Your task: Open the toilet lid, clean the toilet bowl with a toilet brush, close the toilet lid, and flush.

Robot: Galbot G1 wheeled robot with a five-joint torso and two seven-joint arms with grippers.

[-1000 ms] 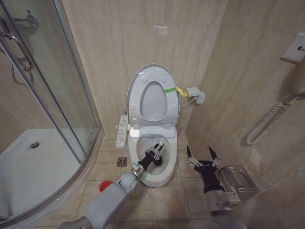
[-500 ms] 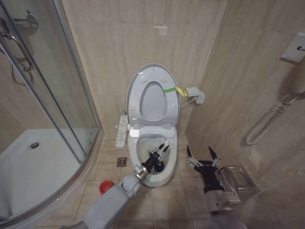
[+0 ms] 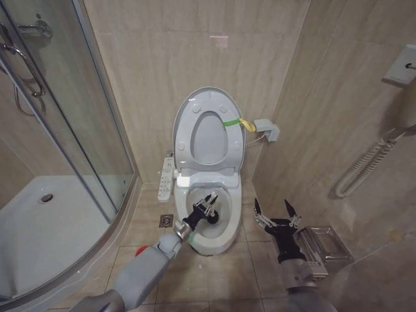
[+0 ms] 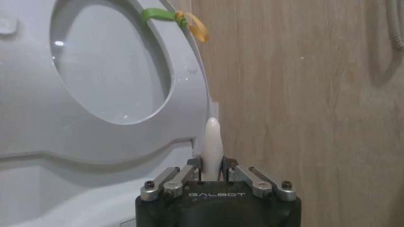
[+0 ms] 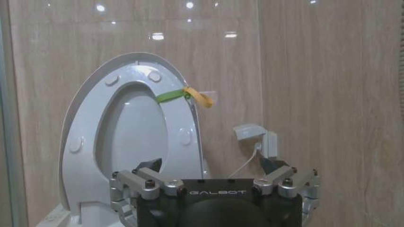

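The toilet lid (image 3: 187, 110) stands raised against the wall together with the ring seat, a green-and-yellow band (image 3: 235, 122) tied at its edge. Below it the white toilet bowl (image 3: 221, 242) lies uncovered. My left gripper (image 3: 208, 207) hovers over the bowl, shut on the toilet brush. The brush's white handle tip (image 4: 213, 139) pokes up between the fingers; its black bristle head shows in the bowl beside the gripper. The lid (image 4: 38, 137) and band (image 4: 165, 14) rise just behind it. My right gripper (image 3: 275, 214) waits open over the floor to the right of the bowl, facing the lid (image 5: 82, 118).
A glass shower enclosure (image 3: 71, 130) with a white tray (image 3: 39, 240) takes up the left. A control panel (image 3: 166, 177) and floor drain (image 3: 166, 221) lie beside the bowl, a red holder (image 3: 138, 252) behind my left arm. A clear box (image 3: 322, 244) sits at the right wall.
My left gripper has shifted slightly with the brush toward the left side of the bowl. The right arm has stayed still.
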